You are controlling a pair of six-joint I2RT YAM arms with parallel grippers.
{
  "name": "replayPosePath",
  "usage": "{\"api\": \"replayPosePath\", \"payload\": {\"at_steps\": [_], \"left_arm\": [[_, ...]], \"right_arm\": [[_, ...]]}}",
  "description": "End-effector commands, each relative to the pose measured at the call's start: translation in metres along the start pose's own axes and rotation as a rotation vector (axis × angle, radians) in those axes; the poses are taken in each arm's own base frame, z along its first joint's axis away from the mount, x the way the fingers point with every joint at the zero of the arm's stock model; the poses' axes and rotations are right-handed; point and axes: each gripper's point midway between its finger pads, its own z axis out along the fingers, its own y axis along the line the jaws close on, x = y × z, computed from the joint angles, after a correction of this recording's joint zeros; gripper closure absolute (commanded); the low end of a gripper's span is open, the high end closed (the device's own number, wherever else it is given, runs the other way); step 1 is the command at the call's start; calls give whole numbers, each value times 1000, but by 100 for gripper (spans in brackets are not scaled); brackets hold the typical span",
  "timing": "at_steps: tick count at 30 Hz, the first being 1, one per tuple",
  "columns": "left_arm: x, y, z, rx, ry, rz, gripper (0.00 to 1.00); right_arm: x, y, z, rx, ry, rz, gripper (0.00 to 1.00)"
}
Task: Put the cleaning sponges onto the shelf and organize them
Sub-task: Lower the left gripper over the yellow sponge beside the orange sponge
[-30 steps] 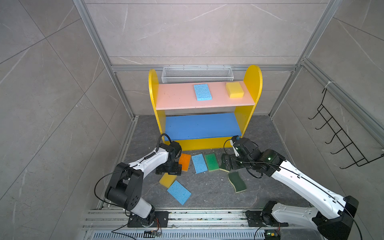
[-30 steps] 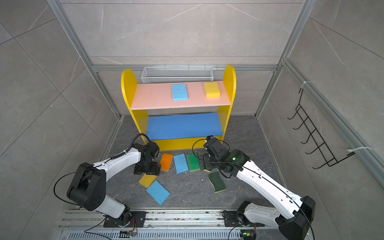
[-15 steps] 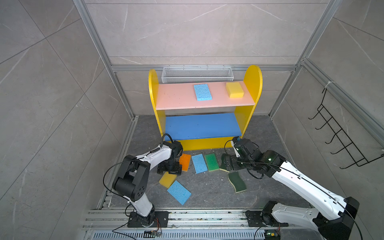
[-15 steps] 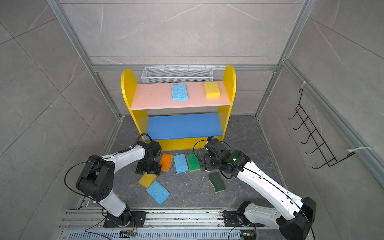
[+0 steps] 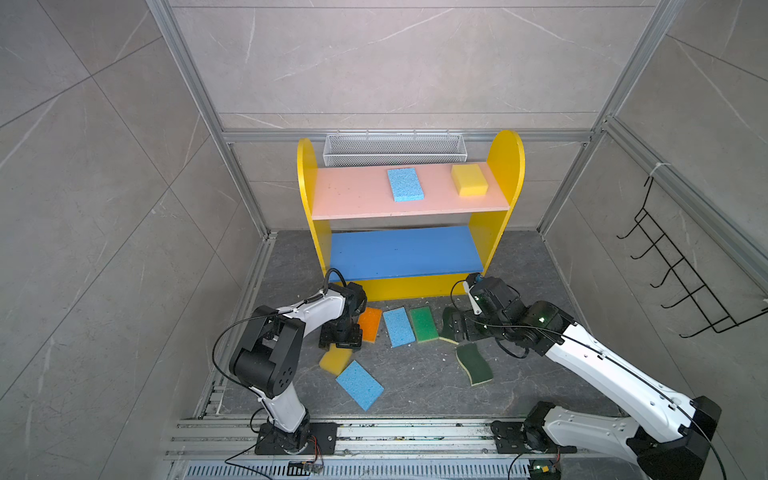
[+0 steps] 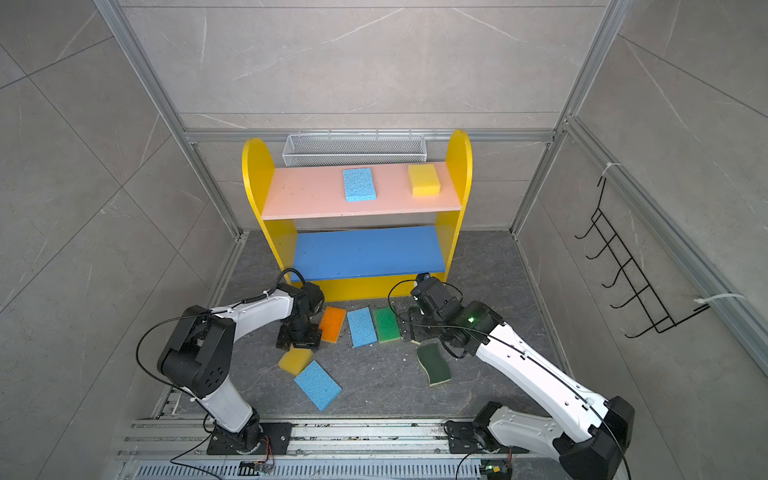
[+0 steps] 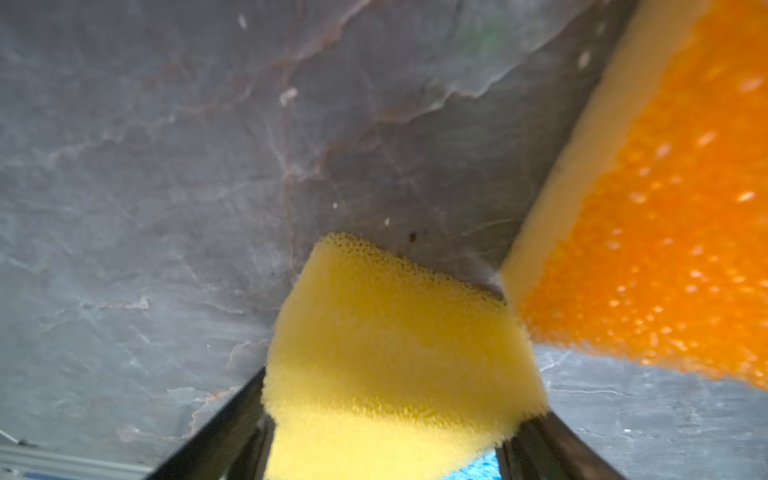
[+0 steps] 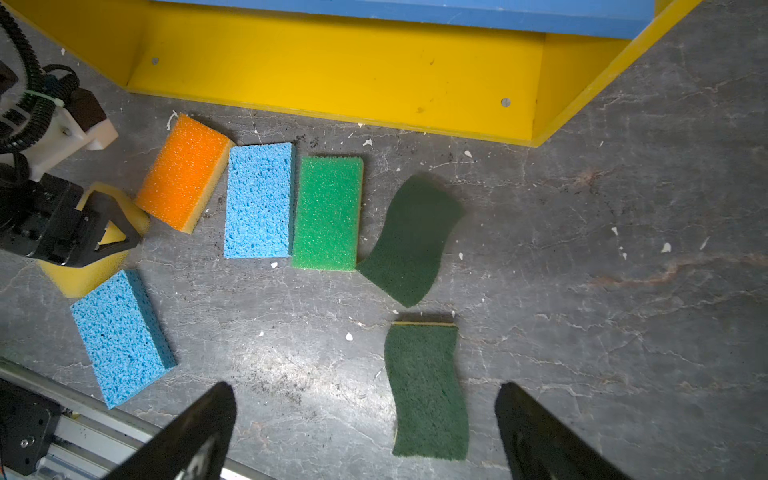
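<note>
The floor yellow sponge sits between the fingers of the left gripper, which press on its two sides, low at the grey floor in front of the shelf. Just beside it we see the orange sponge and the angled light blue sponge. In a row next to the orange one lie the middle light blue sponge, the bright green sponge and the upper dark green sponge. The right gripper hangs with its jaws wide apart over the lower dark green sponge, holding nothing. On the pink board lie the shelf light blue sponge and the shelf yellow sponge, well apart.
</note>
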Motion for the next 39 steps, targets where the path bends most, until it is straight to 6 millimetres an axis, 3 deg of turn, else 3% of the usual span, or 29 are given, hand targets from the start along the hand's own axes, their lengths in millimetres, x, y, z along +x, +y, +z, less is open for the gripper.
{"api": "replayPosePath", "payload": {"at_steps": [1, 6, 11, 24, 30, 33, 39], "left_arm": [[-19, -6, -12, 24, -74, -64, 29], [-32, 4, -14, -37, -109, -150, 37], [-39, 14, -22, -33, -151, -251, 37], [-26, 43, -13, 71, -136, -465, 36], [-26, 68, -18, 111, -173, -621, 35], [-26, 77, -20, 113, -184, -660, 33], [-27, 81, -21, 107, -166, -673, 16]], "right_arm": [[4, -8, -4, 24, 2, -9, 1], [6, -10, -5, 31, 4, -10, 1], [6, -13, -9, 38, -6, -9, 1], [9, -13, -12, 26, -7, 10, 1], [10, -11, -11, 15, 0, 18, 1], [10, -10, -10, 13, 4, 21, 1], [11, -7, -10, -4, 11, 27, 1]]}}
